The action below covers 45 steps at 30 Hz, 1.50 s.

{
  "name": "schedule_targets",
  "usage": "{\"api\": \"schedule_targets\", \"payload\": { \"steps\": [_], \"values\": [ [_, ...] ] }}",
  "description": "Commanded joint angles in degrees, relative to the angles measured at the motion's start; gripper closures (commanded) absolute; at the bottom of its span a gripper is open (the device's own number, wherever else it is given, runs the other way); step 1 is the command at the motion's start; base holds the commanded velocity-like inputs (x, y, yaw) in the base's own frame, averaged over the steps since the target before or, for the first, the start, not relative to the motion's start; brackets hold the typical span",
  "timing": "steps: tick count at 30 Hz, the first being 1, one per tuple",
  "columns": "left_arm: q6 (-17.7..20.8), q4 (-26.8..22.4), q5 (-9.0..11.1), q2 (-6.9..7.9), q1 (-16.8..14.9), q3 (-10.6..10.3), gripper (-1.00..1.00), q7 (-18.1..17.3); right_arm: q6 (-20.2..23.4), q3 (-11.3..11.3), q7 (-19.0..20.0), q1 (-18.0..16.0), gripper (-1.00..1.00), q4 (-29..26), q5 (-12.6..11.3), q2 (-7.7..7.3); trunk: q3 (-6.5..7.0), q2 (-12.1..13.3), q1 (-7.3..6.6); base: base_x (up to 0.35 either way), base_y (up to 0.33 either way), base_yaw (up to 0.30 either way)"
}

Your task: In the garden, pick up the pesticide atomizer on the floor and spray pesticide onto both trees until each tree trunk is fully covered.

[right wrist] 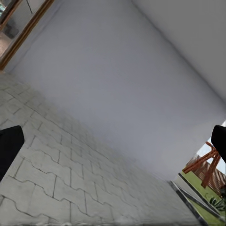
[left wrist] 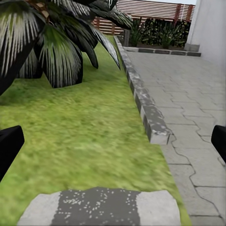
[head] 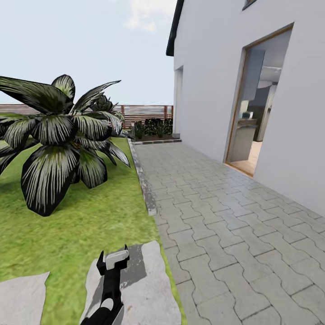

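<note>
Left claw [head: 113, 262] is hovering spread apart over a stepping stone [head: 135, 280] beside the lawn [head: 67, 225]; right claw's fingers [right wrist: 9, 146] are standing wide apart, facing the house wall [right wrist: 117, 84].

A white house wall [head: 289, 149] with an open doorway [head: 255, 104] borders grey paving [head: 225, 225], a stone kerb [head: 143, 178] dividing it from lawn [head: 67, 230] with a palm [head: 58, 135] and slat fence [head: 144, 113] beyond.

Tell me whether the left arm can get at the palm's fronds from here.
Probably not: the left gripper hovers over a stepping stone, and the palm stands well beyond, across open grass.
</note>
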Motion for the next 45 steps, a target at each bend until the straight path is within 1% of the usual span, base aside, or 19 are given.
{"api": "schedule_targets", "payload": {
  "steps": [1, 4, 6, 10, 13, 15, 17, 26, 30, 33, 45],
  "values": [
    [-0.1, 0.0, -0.4, 0.01, 0.0, -0.1, -1.00, 0.5, -0.3, 0.1, 0.0, 0.0, -1.00, -0.1, -0.5, 0.38, -0.24, -0.4, 0.22, 0.000, 0.000, 0.000],
    [-0.1, 0.0, -0.4, 0.03, 0.0, 0.0, -1.00, 0.5, -0.3, 0.2, 0.1, 0.0, -1.00, -0.9, -0.7, 1.75, -0.78, -1.6, 0.88, 0.000, 0.000, 0.000],
    [-0.1, 0.0, -0.4, 0.12, 0.0, 0.0, -1.00, 0.5, -0.3, 0.2, 0.1, 0.0, -1.00, -1.4, -0.7, 2.15, -1.14, -2.4, 1.32, 0.000, 0.000, 0.000],
    [-0.1, 0.1, -0.3, 0.91, 0.0, 0.1, -1.00, 0.5, -0.5, 0.3, 0.1, 0.0, -1.00, -3.0, -0.8, 3.25, -1.86, -4.1, 2.20, 0.000, 0.000, 0.000],
    [-0.1, 0.1, -0.3, 1.37, 0.0, 0.2, -1.00, 0.5, -0.4, 0.4, 0.1, 0.0, -1.00, -5.0, -0.3, 4.35, -2.40, -5.3, 2.85, 0.000, 0.000, 0.000],
    [-0.1, 0.4, -0.3, 1.42, 0.0, 0.2, -1.00, 0.5, -0.4, 0.4, 0.1, 0.0, -1.00, -5.2, -0.1, 4.46, -2.76, -6.1, 3.29, 0.000, 0.000, 0.000],
    [-0.1, 2.5, -0.1, 1.49, 0.0, 0.0, -1.00, 0.6, -0.4, 0.5, 0.1, 0.0, -1.00, -5.5, 0.0, 4.62, -3.12, -6.9, 3.73, 0.000, 0.000, 0.000],
    [-0.2, 4.9, 0.1, 1.73, 0.0, 0.4, -1.00, 0.6, -0.6, 0.5, 0.1, 0.0, -1.00, -5.8, 0.0, 4.88, -4.73, -10.5, 5.71, 0.000, 0.000, 0.000],
    [-0.2, 6.3, 0.1, 3.16, 0.0, 0.5, -1.00, 0.6, -1.0, 0.5, 0.1, 0.0, -1.00, -5.9, 0.0, 4.98, -5.45, -12.1, 6.59, 0.000, 0.000, 0.000],
    [-0.2, 6.7, 0.1, 3.74, 0.0, 0.3, -1.00, 0.5, -2.0, 0.5, 0.1, 0.0, -1.00, -5.9, 0.0, 5.00, -5.99, -13.3, 7.25, 0.000, 0.000, 0.000],
    [-0.2, 7.0, 0.0, 3.96, 0.0, 0.0, -1.00, 0.5, -2.6, 0.5, 0.1, 0.0, -1.00, -5.8, 0.1, 5.01, -8.14, -18.1, 9.88, 0.000, 0.000, 0.000]
  ]
}}
